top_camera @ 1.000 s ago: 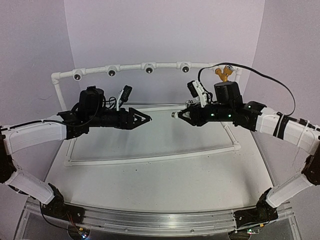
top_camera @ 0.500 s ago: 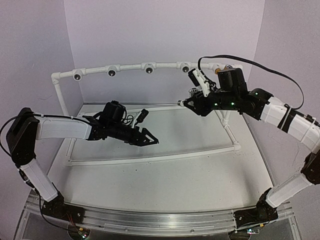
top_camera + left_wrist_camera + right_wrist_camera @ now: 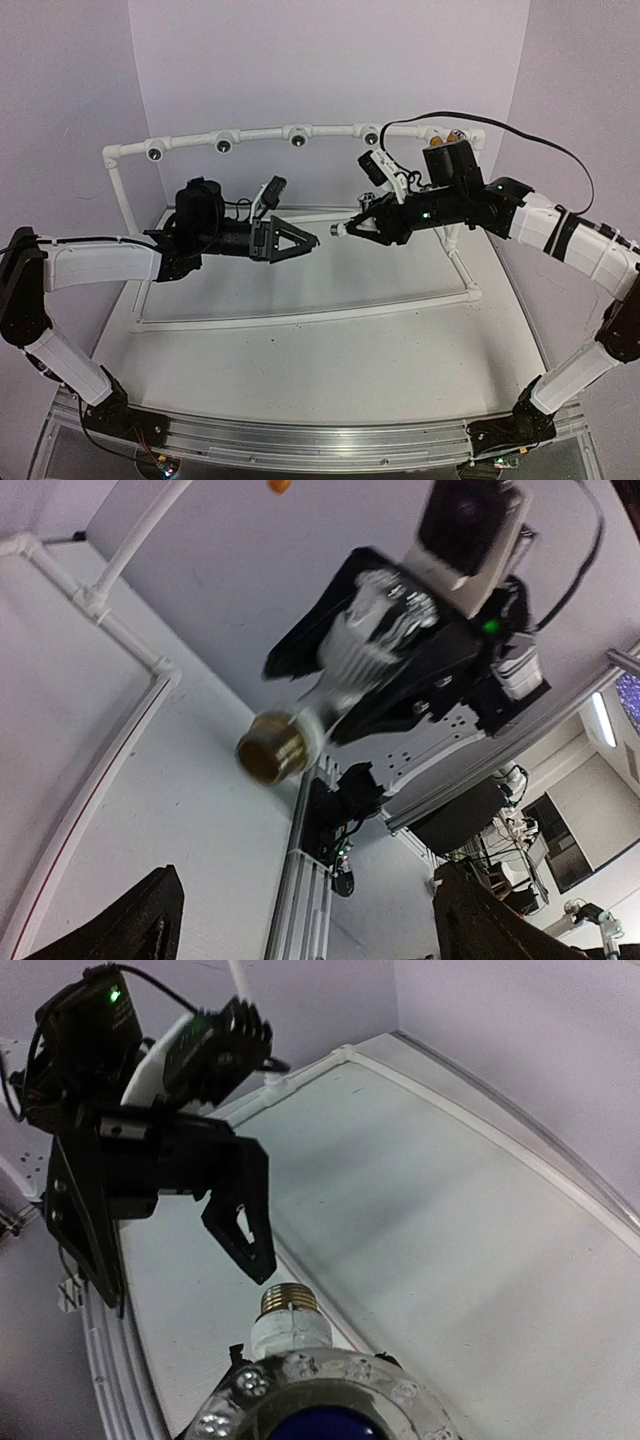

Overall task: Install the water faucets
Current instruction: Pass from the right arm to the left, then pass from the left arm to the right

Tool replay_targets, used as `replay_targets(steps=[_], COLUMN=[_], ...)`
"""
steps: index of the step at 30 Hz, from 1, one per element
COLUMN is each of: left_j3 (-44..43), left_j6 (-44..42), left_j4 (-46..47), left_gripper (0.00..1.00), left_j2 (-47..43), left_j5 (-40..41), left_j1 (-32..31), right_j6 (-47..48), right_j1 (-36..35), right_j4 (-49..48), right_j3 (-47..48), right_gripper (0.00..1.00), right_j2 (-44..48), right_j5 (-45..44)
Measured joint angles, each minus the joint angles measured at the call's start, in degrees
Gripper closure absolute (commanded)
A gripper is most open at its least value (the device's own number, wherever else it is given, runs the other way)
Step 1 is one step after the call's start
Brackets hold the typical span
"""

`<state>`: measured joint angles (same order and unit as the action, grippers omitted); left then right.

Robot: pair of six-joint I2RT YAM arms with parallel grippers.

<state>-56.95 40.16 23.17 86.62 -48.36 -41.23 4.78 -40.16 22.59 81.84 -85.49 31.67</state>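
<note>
Looking from the near edge, both arms reach in over the table (image 3: pixel 330 350) and face each other above its middle. The left arm (image 3: pixel 100 262) has its jaws spread wide, and they hold nothing. Their tips point toward the right arm (image 3: pixel 545 225) and stand near it with a small gap between. The right jaws are pinching the white faucet (image 3: pixel 340 660) by its body, and the brass threaded end (image 3: pixel 272 757) sticks out free toward the left jaws. So this faucet is in the air between the two arms, well apart from the pipe frame (image 3: pixel 260 133) at the back, and I judge that it is not yet installed. Farther back, the four dark sockets (image 3: pixel 224 145) along the top bar of the frame show nothing fitted in them. At the far right corner of the frame a yellow-orange faucet (image 3: pixel 280 484) shows, mostly hidden behind the right arm. It seems to be mounted already, but I cannot tell this for sure. By my judgement most of the task is still ahead: the white faucet must be brought to the frame and fastened there, maybe after a handover to the left jaws.
</note>
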Motion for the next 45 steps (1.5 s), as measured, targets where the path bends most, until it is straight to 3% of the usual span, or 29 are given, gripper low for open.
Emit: replay_targets(steps=[7,13,17,22,26,27,29,31,34,37,45], left_j3=[-0.5,-2.6,-3.9,-4.7,-5.0,-5.0,-5.0,-5.0,-4.9,-4.8,-4.5], left_j6=[7.3,9.6,10.8,11.1,11.5,11.4,11.2,11.0,10.8,10.6,10.6], left_j4=[8.2,8.9,9.0,9.3,9.3,9.3,9.4,9.4,9.4,9.3,9.4], left_gripper=[0.13,0.35,0.42,0.69,0.96,0.99,1.0,1.0,1.0,1.0,1.0], left_j2=[-1.7,1.7,3.4,4.5,5.1,5.1,5.1,5.1,5.0,4.5,4.1], left_j5=[-4.9,-7.8,-8.6,-9.0,-9.3,-9.4,-9.4,-9.4,-9.4,-9.0,-8.8], left_j1=[-0.1,-1.2,-1.5,-1.6,-1.6,-1.6,-1.5,-1.5,-1.6,-1.6,-1.4], right_j6=[-2.5,-5.2,-6.2,-7.0,-7.9,-8.0,-8.3,-8.9,-10.2,-11.4,-13.5], right_j1=[-0.1,-0.2,-0.4,-0.4,-0.5,-0.5,-0.5,-0.5,0.5,2.3,3.3], right_j4=[-1.8,-4.2,-5.3,-6.1,-6.9,-6.9,-7.1,-7.2,-8.2,-8.3,-8.6], right_j3=[-0.8,-0.8,-0.8,-0.8,-0.8,-0.8,-0.8,-0.9,-2.7,-5.7,-6.1], right_gripper=[1.0,1.0,1.0,1.0,0.99,0.94,0.66,0.48,0.35,0.38,0.61], right_j2=[-0.4,-1.7,-3.1,-3.6,-3.6,-3.6,-3.6,-3.6,-2.9,-1.5,-1.3], right_j5=[10.2,14.9,16.7,18.2,19.1,19.1,19.1,19.1,20.1,22.2,27.4])
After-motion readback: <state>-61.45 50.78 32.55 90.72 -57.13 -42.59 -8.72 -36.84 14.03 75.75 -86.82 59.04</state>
